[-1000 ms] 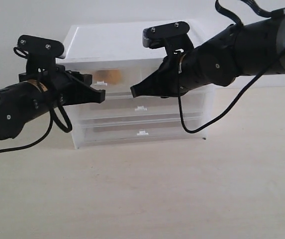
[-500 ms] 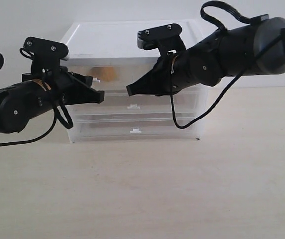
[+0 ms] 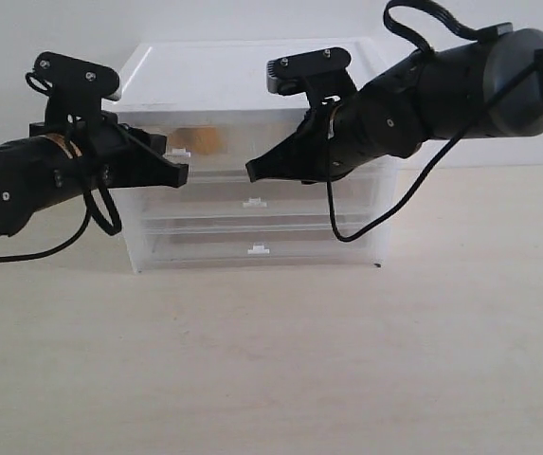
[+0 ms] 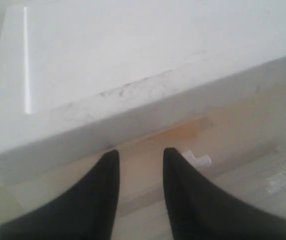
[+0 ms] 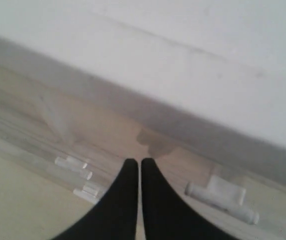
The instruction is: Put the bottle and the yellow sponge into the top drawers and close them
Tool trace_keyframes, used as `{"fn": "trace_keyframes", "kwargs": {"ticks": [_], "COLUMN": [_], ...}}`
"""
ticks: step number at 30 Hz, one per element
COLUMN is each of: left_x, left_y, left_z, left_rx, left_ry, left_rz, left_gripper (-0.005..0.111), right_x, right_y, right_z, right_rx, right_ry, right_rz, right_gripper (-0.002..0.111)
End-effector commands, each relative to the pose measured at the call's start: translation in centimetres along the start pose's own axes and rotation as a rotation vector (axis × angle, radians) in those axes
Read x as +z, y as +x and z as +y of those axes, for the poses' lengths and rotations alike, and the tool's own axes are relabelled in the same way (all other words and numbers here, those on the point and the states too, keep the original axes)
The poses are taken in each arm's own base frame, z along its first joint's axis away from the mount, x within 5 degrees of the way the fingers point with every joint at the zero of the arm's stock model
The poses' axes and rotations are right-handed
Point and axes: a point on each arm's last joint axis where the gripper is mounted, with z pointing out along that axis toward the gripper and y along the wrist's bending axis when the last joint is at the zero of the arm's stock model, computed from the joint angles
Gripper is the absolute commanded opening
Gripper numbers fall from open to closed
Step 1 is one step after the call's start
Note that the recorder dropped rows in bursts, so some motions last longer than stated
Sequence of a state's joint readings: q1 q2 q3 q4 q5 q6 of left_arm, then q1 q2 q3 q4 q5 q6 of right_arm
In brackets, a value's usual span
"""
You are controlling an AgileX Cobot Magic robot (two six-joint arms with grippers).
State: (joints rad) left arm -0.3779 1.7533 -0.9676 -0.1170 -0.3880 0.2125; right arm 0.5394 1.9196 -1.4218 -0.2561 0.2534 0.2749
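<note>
Left pincer (image 4: 140,152): hovering released, jaws apart, before the top drawers (image 3: 243,150).
Right pincer (image 5: 140,161): hovering clenched, gripping nothing.
Yellow sponge (image 3: 207,142): lying inside the left drawer, showing through its front.
Chest (image 3: 252,71): standing on the tabletop (image 3: 347,360).

Pale table (image 3: 280,370), two full-width drawers (image 3: 205,239)

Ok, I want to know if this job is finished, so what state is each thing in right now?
Left top drawer: shut, front flush.
Right top drawer: looks shut; largely hidden behind the arm in the outside view.
Sponge: inside the left top drawer.
Bottle: not visible.
Two lower drawers: shut.
Left gripper: jaws apart, empty.
Right gripper: jaws shut, empty.
</note>
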Motion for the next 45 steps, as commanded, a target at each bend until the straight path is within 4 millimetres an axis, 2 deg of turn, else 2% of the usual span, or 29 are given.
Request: {"fn": "trace_keyframes", "kwargs": {"ticks": [1, 5, 10, 16, 19, 23, 28, 33, 37, 41, 45], "left_x": [-1.1, -2.5, -4.9, -8.5, -10.8, -14.4, -19.5, -23.0, -24.4, -24.4, -24.4], "left_y": [-1.3, -1.2, -1.3, -0.6, -0.6, -1.0, -0.8, -0.4, 0.2, 0.9, 1.2], "left_z": [0.2, -0.1, -0.2, -0.1, 0.0, -1.3, -3.5, -5.1, -5.7, -6.0, -6.1], "left_rx": [-0.019, -0.030, -0.035, -0.064, -0.110, -0.126, -0.162, -0.219, -0.218, -0.231, -0.304], "left_ry": [0.002, 0.009, 0.016, 0.015, 0.017, 0.083, 0.221, 0.368, 0.441, 0.462, 0.473], "left_rz": [-0.013, -0.018, -0.037, -0.047, -0.073, -0.141, -0.232, -0.318, -0.332, -0.310, -0.278], "left_gripper": [0.028, 0.026, 0.023, 0.018, 0.018, 0.018, 0.014, 0.008, 0.008, 0.008, 0.008], "right_x": [-2.2, -3.3, -4.8, -7.2, -9.0, -12.1, -16.4, -19.7, -22.0, -23.3, -24.2], "right_y": [-1.6, -1.6, -0.8, 0.3, 0.9, 2.1, 4.6, 7.4, 10.1, 12.6, 14.1], "right_z": [-0.6, -0.4, 1.0, 1.5, 1.4, 1.1, 0.9, 0.7, 0.5, 0.4, 0.1], "right_rx": [0.008, -0.012, -0.035, -0.015, -0.010, 0.011, 0.064, 0.204, 0.206, 0.207, 0.207], "right_ry": [0.018, 0.024, -0.010, -0.039, -0.044, -0.069, -0.117, -0.199, -0.240, -0.264, -0.248], "right_rz": [-0.033, 0.004, -0.002, -0.009, -0.030, -0.114, -0.252, -0.400, -0.499, -0.557, -0.532], "right_gripper": [0.000, 0.000, 0.000, 0.000, 0.000, 0.000, 0.000, 0.000, 0.000, 0.000, 0.000]}}
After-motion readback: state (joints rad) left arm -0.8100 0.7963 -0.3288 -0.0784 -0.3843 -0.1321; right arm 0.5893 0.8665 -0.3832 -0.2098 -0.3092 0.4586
